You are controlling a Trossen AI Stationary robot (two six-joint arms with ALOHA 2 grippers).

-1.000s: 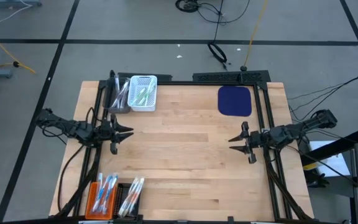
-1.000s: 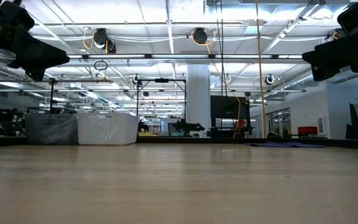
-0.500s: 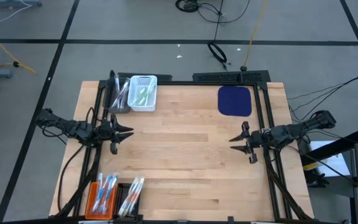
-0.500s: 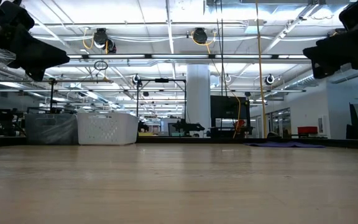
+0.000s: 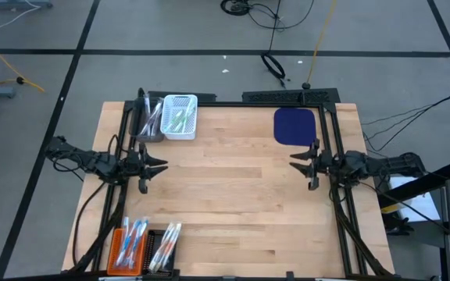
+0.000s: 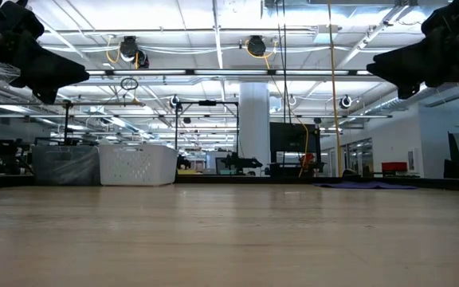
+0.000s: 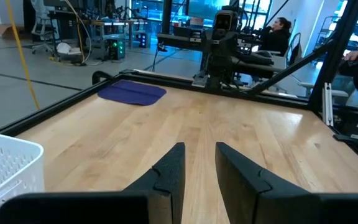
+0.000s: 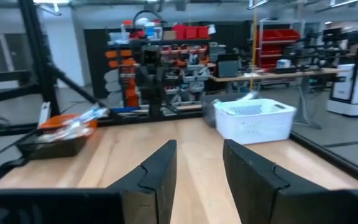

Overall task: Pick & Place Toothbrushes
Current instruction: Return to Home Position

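The toothbrushes lie in four small baskets. Green and white ones fill the white basket point(image 5: 180, 116) and pale ones the grey basket point(image 5: 148, 122) at the far left. Blue ones are in the orange basket point(image 5: 126, 243) and white ones in the black basket point(image 5: 162, 247) at the near left edge. My left gripper point(image 5: 161, 165) hovers open over the table's left side, pointing right. My right gripper point(image 5: 294, 161) hovers open over the right side, pointing left, just near of the blue mat point(image 5: 295, 126). Both grippers hold nothing.
A black frame point(image 5: 287, 97) runs along the table's far, left and right edges. The bare wooden middle point(image 5: 233, 187) lies between the two grippers. A person sits beyond the table in the left wrist view point(image 7: 277, 34). Cables lie on the floor beyond the far edge.
My right gripper has moved toward the table's far edge and stands closer to the blue mat, its arm swung round with it. The left arm and the baskets have kept still.
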